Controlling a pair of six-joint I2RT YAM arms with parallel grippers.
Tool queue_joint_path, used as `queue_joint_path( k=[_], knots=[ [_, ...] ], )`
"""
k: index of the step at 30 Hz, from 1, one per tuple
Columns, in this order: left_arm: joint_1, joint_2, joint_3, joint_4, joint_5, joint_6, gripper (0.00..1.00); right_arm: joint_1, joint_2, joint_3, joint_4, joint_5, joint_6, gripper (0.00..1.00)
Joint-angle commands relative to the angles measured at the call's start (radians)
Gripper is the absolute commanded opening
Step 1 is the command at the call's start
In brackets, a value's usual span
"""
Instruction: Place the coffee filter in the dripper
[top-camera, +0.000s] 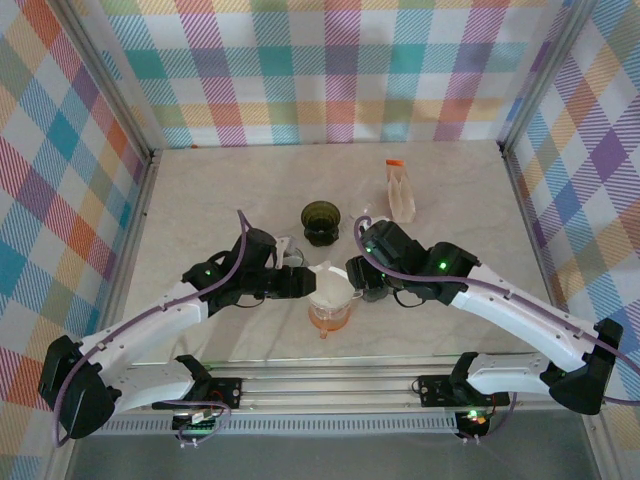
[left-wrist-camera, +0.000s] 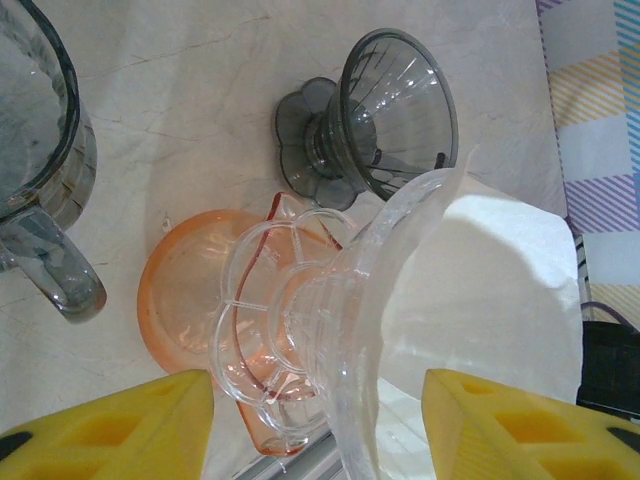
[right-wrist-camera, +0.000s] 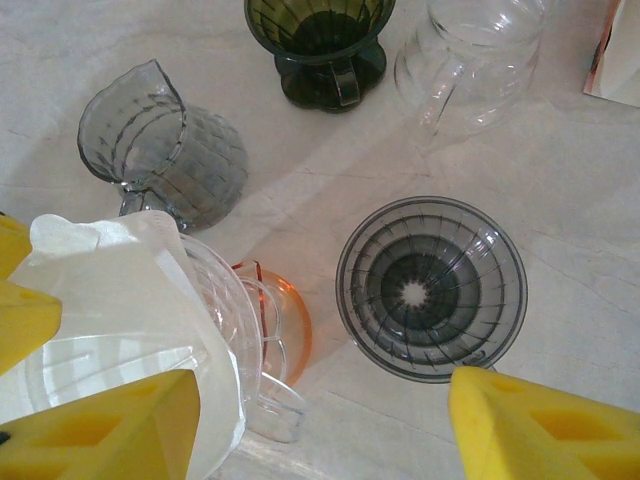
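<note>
Because the paper filter was light, limp and easily creased, its rim looked the safest hold; it sat inside the clear dripper, left hand and right hand both spread.

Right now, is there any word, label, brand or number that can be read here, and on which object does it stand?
No text can be read.
The packet with the orange top shows no legible print at this size.
The clear dripper, the coffee filter and the grey dripper carry no visible marking.
</note>
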Motion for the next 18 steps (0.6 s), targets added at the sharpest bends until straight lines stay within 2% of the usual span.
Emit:
queue_joint_path(
  k=[1, 7, 13, 16, 18],
  knots=[
    [-0.010, -0.034, 0.020, -0.009, -0.001, -0.009, 0.60, -0.004, -0.016, -0.011, 0.021, 0.026, 0.019, 0.67],
    [-0.011, -0.077, 0.037, -0.022, -0.017, -0.021, 0.65, -0.004, -0.028, -0.019, 0.024, 0.056, 0.028, 0.67],
    [-0.010, -0.164, 0.068, -0.086, -0.130, -0.017, 0.62, -0.004, -0.064, -0.051, 0.031, 0.085, 0.047, 0.67],
    [0.038, -0.175, 0.054, -0.119, -0.158, -0.048, 0.53, -0.004, -0.077, -0.073, 0.008, 0.113, 0.083, 0.67],
    [0.151, -0.170, -0.010, -0.094, -0.080, -0.115, 0.42, -0.004, -0.093, -0.092, -0.004, 0.128, 0.108, 0.67]
  ],
)
